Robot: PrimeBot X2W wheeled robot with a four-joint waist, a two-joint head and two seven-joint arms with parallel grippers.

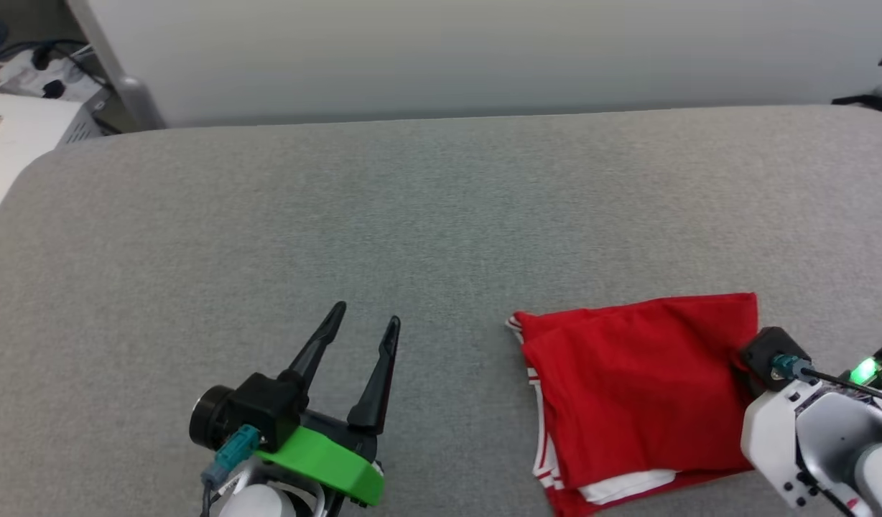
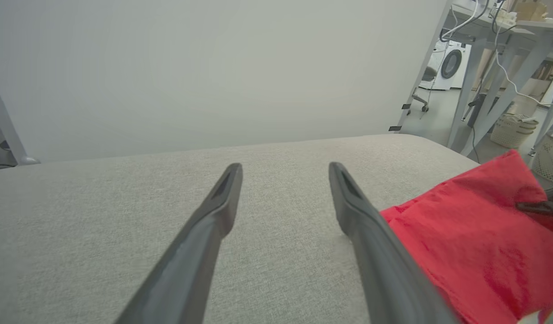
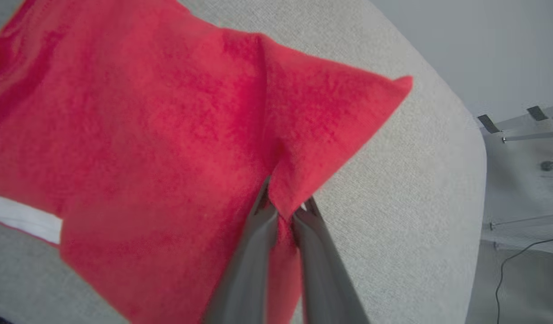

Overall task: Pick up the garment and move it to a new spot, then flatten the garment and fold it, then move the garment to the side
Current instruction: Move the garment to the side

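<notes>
The folded garment (image 1: 635, 388) is seen at the desk's (image 1: 412, 215) near right, its right edge pinched by the clenched right fingers (image 3: 254, 261). The left fingers (image 1: 315, 348) are held spread (nothing between them), well off to its left, so the sideways move is judged the right arm's.

Head cam fwd-down; wrist cams low, close; all share garment (image 1: 635, 388).
</notes>
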